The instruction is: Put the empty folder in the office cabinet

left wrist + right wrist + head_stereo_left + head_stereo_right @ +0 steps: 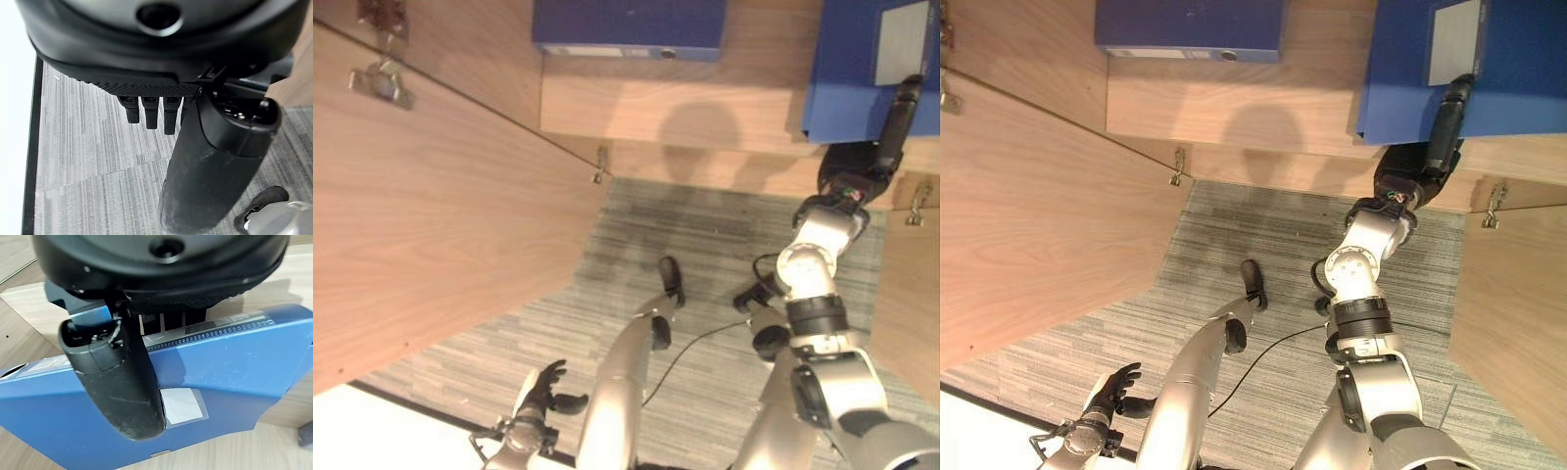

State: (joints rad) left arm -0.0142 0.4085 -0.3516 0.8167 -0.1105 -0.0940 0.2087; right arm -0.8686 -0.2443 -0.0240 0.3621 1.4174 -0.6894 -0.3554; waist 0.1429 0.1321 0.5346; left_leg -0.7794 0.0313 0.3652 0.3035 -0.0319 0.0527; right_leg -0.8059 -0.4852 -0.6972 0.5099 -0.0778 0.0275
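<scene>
The right hand (pixel 1442 132) is reaching up into the open light-wood office cabinet (pixel 1234 108) and is gripping the flat blue cardboard folder with a white label (pixel 1528 59); in the right wrist view the thumb (pixel 124 391) is pressing across the folder's face (pixel 230 377) while the fingers are passing behind its upper edge, so the hand is pinching the folder between thumb and fingers. The folder is held above the cabinet's wooden shelf at the right side, with its near edge at the shelf's front lip. A second blue box-shaped file binder (pixel 626 27) is resting further back on the same shelf, well apart from the folder. The cabinet's wooden door (pixel 431 196) is standing open on the left. The left hand (pixel 543 392) is hanging low beside the grey striped carpet floor (pixel 705 235), with fingers relaxed and loosely spread, holding nothing. The step in hand appears to be the placement itself. The next move likely calls for lowering the folder onto the shelf, then releasing the pinch and drawing the hand clear without dragging the folder out.
</scene>
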